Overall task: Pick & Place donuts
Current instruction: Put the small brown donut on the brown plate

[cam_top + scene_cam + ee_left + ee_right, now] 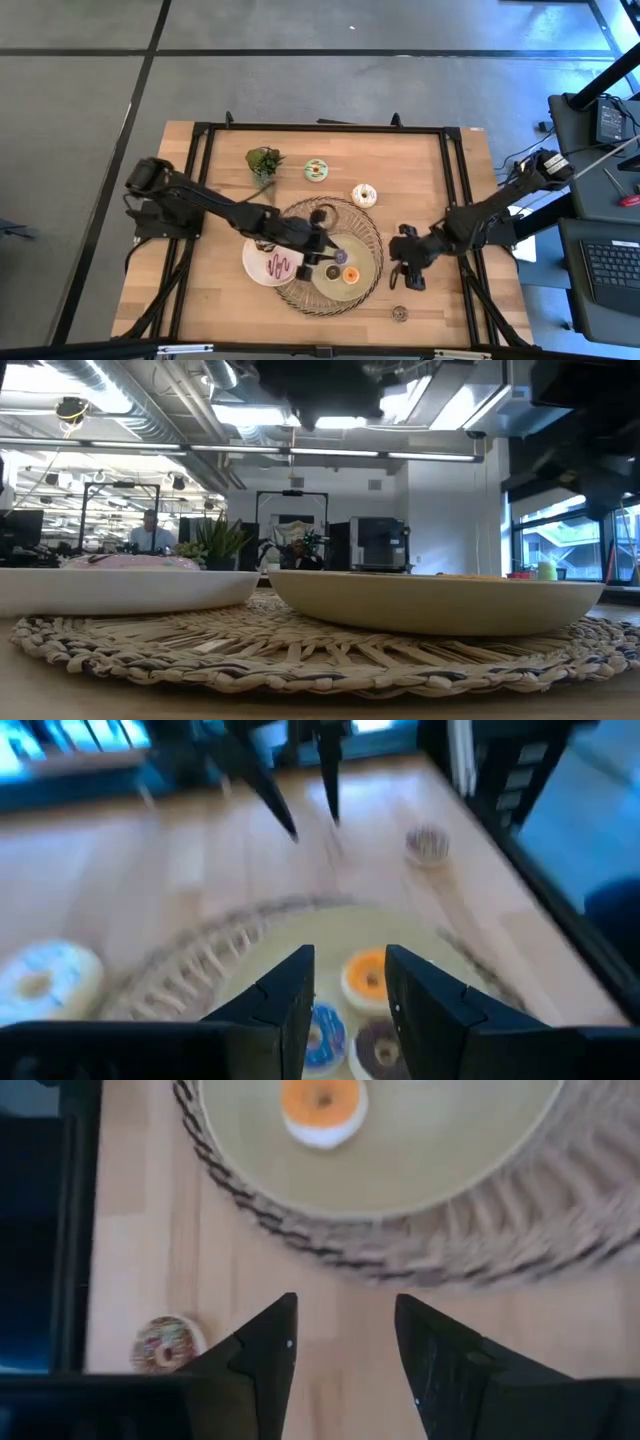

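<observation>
Three donuts lie on the pale-green plate: orange, purple and brown. A mint donut and a cream donut rest on the wood beyond the mat. A sprinkled donut sits near the table's near edge. My left gripper hovers open over the plate; its wrist view shows the orange donut between the open left gripper's fingers. My right gripper is open above bare wood right of the mat, and in the right wrist view the sprinkled donut lies beside it.
A round woven mat carries the pale-green plate and a white plate with a pink-iced piece on it. A green plant sprig stands at the far left of the mat. Black frame rails border the table. People show far off in the low view.
</observation>
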Robot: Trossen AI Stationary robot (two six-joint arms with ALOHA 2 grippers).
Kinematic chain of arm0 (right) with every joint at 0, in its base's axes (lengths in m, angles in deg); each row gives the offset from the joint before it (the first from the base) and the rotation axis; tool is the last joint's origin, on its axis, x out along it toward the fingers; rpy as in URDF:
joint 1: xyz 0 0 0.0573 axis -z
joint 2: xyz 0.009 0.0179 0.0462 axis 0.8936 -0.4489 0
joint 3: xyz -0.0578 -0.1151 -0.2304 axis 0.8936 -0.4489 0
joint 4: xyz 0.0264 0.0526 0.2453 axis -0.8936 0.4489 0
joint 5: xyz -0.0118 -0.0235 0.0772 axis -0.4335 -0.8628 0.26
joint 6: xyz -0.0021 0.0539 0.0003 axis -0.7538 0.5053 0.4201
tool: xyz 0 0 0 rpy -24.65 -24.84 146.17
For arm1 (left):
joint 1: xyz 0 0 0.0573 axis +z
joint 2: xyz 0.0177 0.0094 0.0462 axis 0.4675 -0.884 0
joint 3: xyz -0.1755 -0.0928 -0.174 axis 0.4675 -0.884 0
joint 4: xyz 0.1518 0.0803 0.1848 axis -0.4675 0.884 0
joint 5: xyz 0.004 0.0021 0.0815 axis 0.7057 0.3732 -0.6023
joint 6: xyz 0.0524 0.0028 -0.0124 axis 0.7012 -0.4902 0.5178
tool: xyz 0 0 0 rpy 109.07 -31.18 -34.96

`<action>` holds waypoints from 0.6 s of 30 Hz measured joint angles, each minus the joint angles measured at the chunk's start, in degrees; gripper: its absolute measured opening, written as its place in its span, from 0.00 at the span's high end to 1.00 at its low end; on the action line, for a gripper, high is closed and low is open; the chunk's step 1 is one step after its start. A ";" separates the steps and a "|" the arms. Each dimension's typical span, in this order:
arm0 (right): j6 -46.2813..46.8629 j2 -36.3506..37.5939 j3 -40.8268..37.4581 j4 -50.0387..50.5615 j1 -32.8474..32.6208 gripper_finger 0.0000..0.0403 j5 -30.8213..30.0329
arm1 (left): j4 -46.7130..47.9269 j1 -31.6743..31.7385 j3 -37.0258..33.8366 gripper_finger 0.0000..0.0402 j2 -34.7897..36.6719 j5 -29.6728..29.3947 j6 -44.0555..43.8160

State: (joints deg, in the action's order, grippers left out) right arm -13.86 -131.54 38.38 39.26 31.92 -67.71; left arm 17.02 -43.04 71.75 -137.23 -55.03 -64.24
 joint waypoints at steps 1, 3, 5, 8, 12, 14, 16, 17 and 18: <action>2.73 -0.01 0.00 0.33 -1.20 0.58 -0.38 | -2.21 0.09 -1.97 0.70 1.62 -0.15 0.66; 8.60 -0.02 0.00 0.11 -3.40 0.58 -0.57 | -6.84 0.32 -5.43 0.70 4.45 -0.74 1.16; 13.93 -0.03 0.00 -0.20 -5.34 0.58 -0.55 | -7.51 0.60 -8.18 0.69 7.39 -0.90 1.16; 21.07 -0.03 0.02 -0.83 -7.73 0.58 -0.44 | -7.51 0.69 -10.89 0.69 11.59 -1.02 1.20; 26.95 -0.03 0.02 -4.04 -9.99 0.59 -0.47 | -8.54 0.64 -12.90 0.70 16.58 -3.03 1.24; 27.95 -0.29 0.03 -8.61 -10.70 0.60 -0.54 | -8.33 0.65 -13.10 0.70 18.45 -5.86 1.26; 27.30 -0.98 0.11 -13.73 -11.31 0.63 -0.78 | -8.29 0.66 -13.08 0.71 19.81 -9.47 2.30; 26.32 -1.65 0.11 -16.27 -11.62 0.64 -1.14 | -8.17 0.66 -13.08 0.70 20.40 -11.35 3.40; 25.80 -2.47 0.13 -18.86 -11.80 0.65 -1.27 | -8.28 0.66 -13.08 0.70 20.82 -13.14 4.63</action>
State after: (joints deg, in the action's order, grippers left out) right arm 11.94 -134.01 38.51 20.40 20.12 -68.98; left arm 8.74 -42.37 58.67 -116.41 -68.17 -59.61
